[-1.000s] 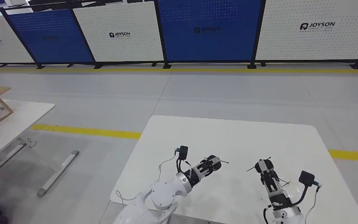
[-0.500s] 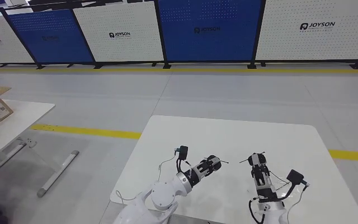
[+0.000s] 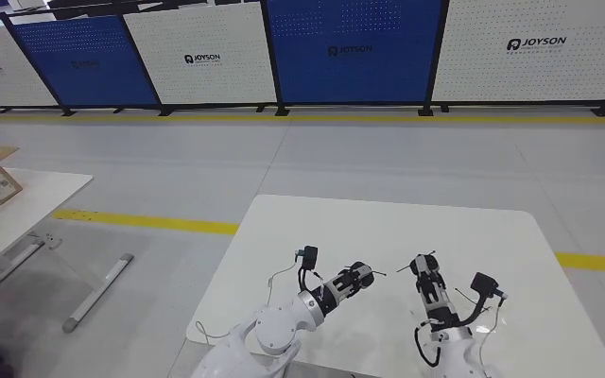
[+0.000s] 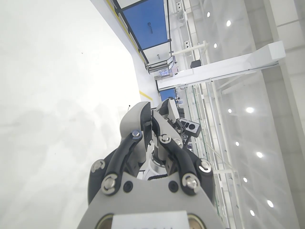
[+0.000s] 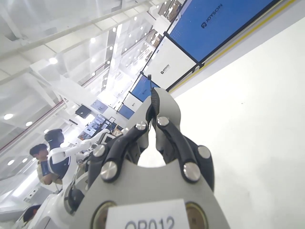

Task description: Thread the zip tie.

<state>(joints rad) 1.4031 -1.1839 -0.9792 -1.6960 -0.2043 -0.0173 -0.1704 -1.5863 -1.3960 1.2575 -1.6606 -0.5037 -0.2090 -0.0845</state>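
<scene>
Top view, over a white table (image 3: 397, 222): your two grippers hang near each other above its near half, with open tabletop showing between them. Your left gripper (image 3: 360, 275) sits toward 8 o'clock from the table's middle. Your right gripper (image 3: 423, 266) is at its 3 o'clock, close by but apart.

The zip tie (image 3: 414, 263) is in your right gripper. It is a thin black line that crosses the fingertips on a slant from 8 o'clock to 2 o'clock, clear of the table surface. In the right wrist view, the two fingers (image 5: 166, 106) are pressed together on the tie. Its strap runs up between the pads, and its small square head (image 5: 149, 76) stands just past the tips.

Your left gripper's jaws are also drawn together. In the left wrist view the dark pads (image 4: 145, 120) meet with barely a slit between them. From above, a thin black strand (image 3: 378, 275) juts from those tips toward 3 o'clock, pointing at the zip tie's lower end. The two dark lines stop short of each other and do not touch. You cannot tell from these views whether the strand is a second tie or some other piece.

Blue and white pegboard panels (image 3: 354, 52) line the far side of the floor at 12 o'clock. A yellow floor stripe (image 3: 142, 222) runs past the table's 9 o'clock side.
</scene>
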